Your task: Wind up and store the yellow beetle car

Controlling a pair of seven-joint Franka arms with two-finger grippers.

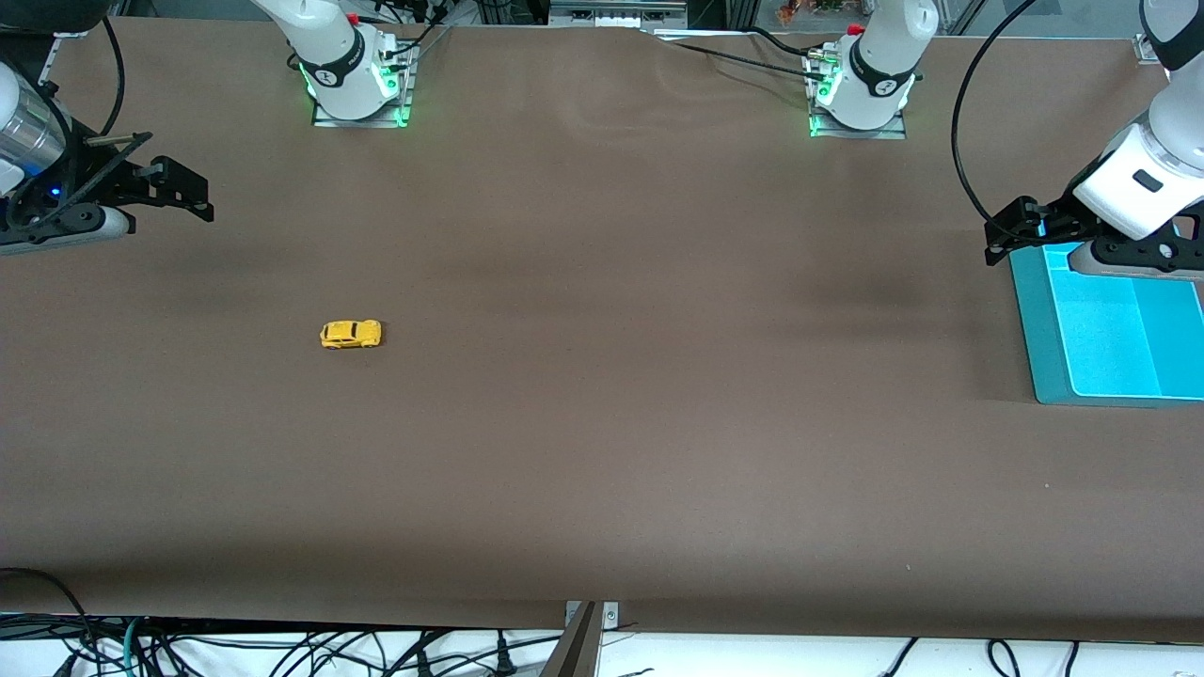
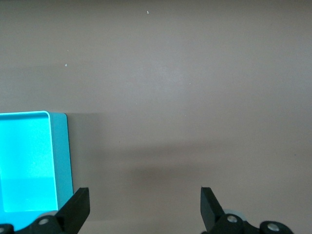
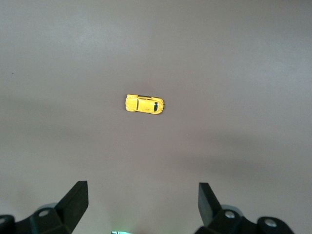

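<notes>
A yellow beetle car (image 1: 351,334) (image 3: 144,104) sat alone on the brown table (image 1: 602,423), toward the right arm's end. The right gripper (image 1: 174,193) (image 3: 143,204) hung above the table with fingers spread wide (holding nothing). The left gripper (image 1: 1011,235) (image 2: 145,207), also wide and unloaded, hung by a teal tray (image 1: 1053,367) (image 2: 61,156).

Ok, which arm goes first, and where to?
Probably the right gripper: bring it over the car and lower it, jaws open. The car sits untouched on the table toward the right arm's end, while the left gripper waits, open, by the teal tray.
</notes>
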